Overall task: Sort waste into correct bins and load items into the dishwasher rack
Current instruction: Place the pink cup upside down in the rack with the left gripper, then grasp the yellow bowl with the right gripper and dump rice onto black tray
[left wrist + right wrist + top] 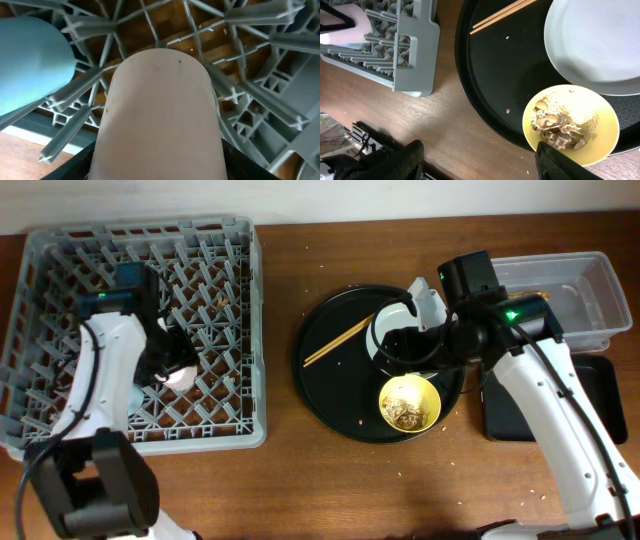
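Observation:
My left gripper (160, 172) is shut on the small pink cup (160, 115) and holds it over the pegs inside the grey dishwasher rack (215, 425). The blue cup (27, 65) lies beside it in the rack. My right gripper (480, 165) is open and empty, above the round black tray. On that tray are the yellow bowl (409, 404) holding beige scraps (560, 122), the grey-white plate (595, 45) and the chopsticks (340, 340). The wrapper's edge shows in the clear tub; the napkin is out of view.
The clear tub (585, 285) stands at the back right. The flat black tray (505, 420) lies below it, partly under my right arm. The large round black tray (325, 395) sits mid-table. Crumbs dot the wood.

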